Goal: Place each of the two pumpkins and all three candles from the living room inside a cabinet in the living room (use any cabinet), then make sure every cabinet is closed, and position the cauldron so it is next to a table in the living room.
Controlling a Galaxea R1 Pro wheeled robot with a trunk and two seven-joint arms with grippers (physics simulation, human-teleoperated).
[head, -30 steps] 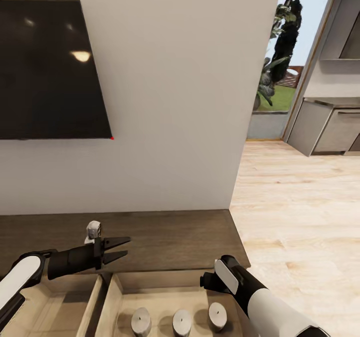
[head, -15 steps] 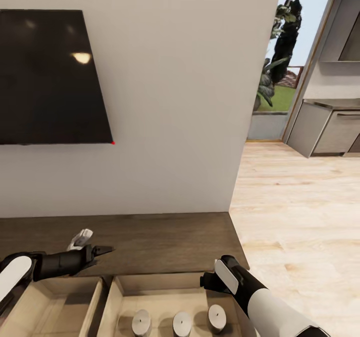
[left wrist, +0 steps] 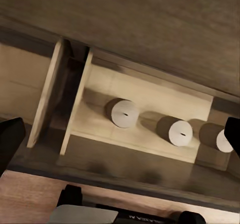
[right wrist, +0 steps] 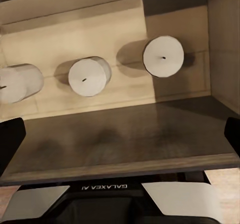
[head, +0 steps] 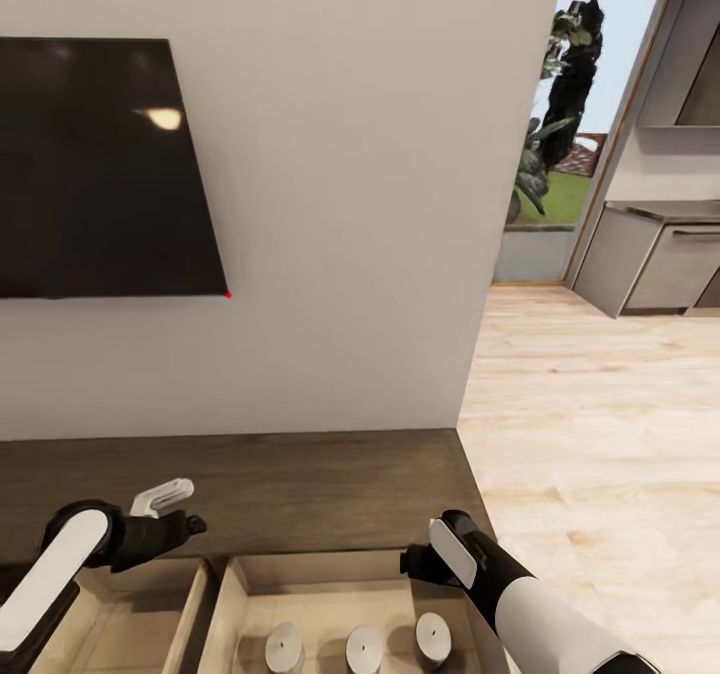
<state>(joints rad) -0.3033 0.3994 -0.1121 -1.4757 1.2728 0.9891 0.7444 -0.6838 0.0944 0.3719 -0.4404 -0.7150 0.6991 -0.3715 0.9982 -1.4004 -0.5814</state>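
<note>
The cabinet (head: 300,474), a long dark-brown grained wood console, is standing against the pale wall below a glossy black television (head: 100,169), its two near drawers sitting open with smooth beige interiors. Three candles (head: 364,646), stubby grey cylinders with pale flat tops, are standing in a row in the right drawer, partly cut off by the picture's near edge. The left gripper (left wrist: 120,134) is showing wide-spread black fingertips above them; the right gripper (right wrist: 120,134) is likewise gaping. Since a second ago the left arm (head: 120,539) is pulling back toward the near left, its fingers now mostly hidden from the head view.
</note>
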